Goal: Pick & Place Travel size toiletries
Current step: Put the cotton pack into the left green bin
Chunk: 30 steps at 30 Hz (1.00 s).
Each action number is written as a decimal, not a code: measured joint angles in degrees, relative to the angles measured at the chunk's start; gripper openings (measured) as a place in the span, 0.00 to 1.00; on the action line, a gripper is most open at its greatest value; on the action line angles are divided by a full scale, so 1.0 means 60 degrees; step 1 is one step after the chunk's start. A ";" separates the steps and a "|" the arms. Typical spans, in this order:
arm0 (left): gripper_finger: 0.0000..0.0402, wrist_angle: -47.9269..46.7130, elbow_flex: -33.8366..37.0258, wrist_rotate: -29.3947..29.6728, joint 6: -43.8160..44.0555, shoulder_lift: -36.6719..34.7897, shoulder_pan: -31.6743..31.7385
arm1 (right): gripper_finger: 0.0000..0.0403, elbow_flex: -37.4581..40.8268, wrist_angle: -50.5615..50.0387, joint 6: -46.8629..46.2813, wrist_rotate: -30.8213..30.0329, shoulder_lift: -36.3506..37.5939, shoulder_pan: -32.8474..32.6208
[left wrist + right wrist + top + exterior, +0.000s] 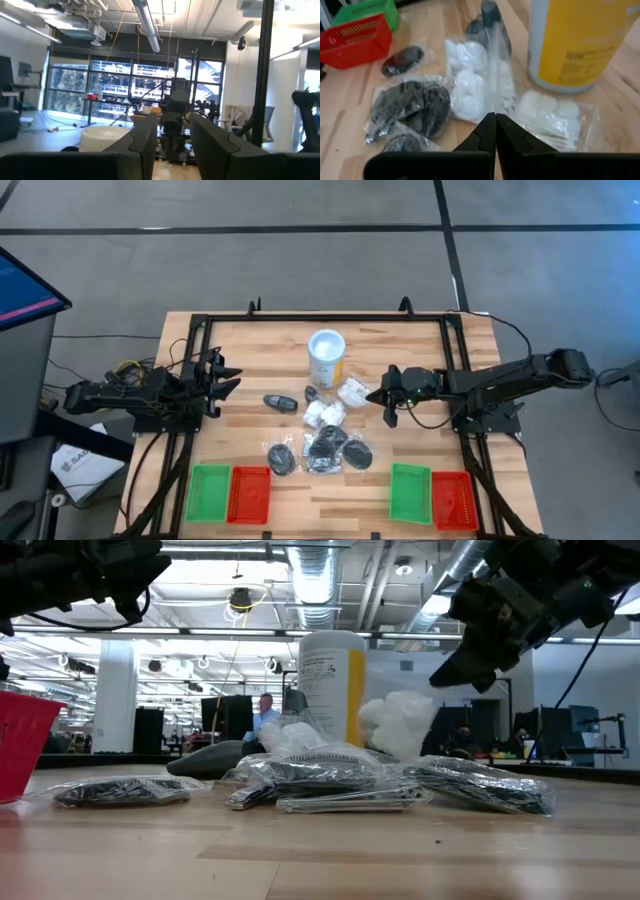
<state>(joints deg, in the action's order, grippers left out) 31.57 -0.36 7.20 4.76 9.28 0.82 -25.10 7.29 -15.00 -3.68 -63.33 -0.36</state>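
1. Clearly the right gripper (386, 402) is the nearer one: it hovers just beside the tub (326, 357), fingers pinched together on nothing
2. From those jaws the white packet (352, 391) lies straight ahead toward the tub, almost under the tips; its long axis looks to run roughly across the gripper's line
3. Other packets (326, 446) cluster on the tub's tray side
4. Left gripper (222, 376) waits well apart from the tub, fingers parted
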 joint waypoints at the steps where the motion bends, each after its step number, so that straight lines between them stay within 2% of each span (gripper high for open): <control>1: 0.27 0.0000 -0.0004 0.0000 0.0219 0.0000 0.0000 | 0.00 0.0000 0.0005 0.0000 0.0003 0.0067 0.0000; 4: 0.27 0.0018 -0.0001 0.0001 0.0927 0.0186 0.0000 | 0.00 0.0000 0.0077 0.0000 0.0014 0.0219 -0.0004; 8: 0.27 0.0051 -0.0003 0.0011 0.1128 0.0876 0.0000 | 0.00 -0.0304 0.0041 0.0144 0.0043 0.0251 -0.0025; 12: 0.27 0.0970 -0.0003 0.0193 0.1539 0.1915 0.0000 | 0.00 -0.1122 -0.0293 0.0747 0.0053 -0.0004 -0.0244; 17: 0.27 0.2335 -0.0019 0.0111 0.1616 0.3450 0.0000 | 0.00 -0.2273 -0.0849 0.1332 0.0068 -0.0597 -0.0504; 24: 0.27 0.2601 -0.1152 -0.0963 0.1540 0.6075 -0.0029 | 0.00 -0.3384 -0.1481 0.1846 0.0057 -0.1525 -0.0682; 30: 0.27 0.2651 -0.2155 -0.1254 0.1514 0.8225 -0.0036 | 0.00 -0.3962 -0.1684 0.2100 0.0039 -0.1814 -0.0688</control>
<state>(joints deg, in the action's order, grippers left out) 47.48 -13.29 -0.32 13.85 58.63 0.60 -48.87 -2.81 -2.40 -3.44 -74.21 -4.49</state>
